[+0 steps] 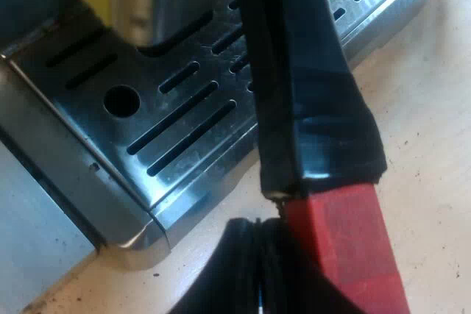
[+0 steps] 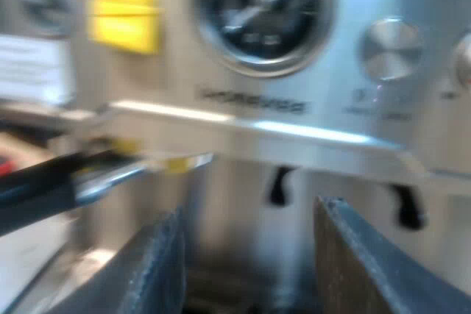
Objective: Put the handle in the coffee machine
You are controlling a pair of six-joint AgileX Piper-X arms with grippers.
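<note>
handle out over the espresso machine's drip tray
its long axis runs from the machine's front out to the red end by the left pincer, the nearer arm; grip can't tell. right pincer apart, empty.

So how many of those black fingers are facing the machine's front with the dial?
2, both on the right end effector: one finger nearest the holder's dark handle, the other nearest the round knob, apart with nothing between. Others may be hidden.
</note>
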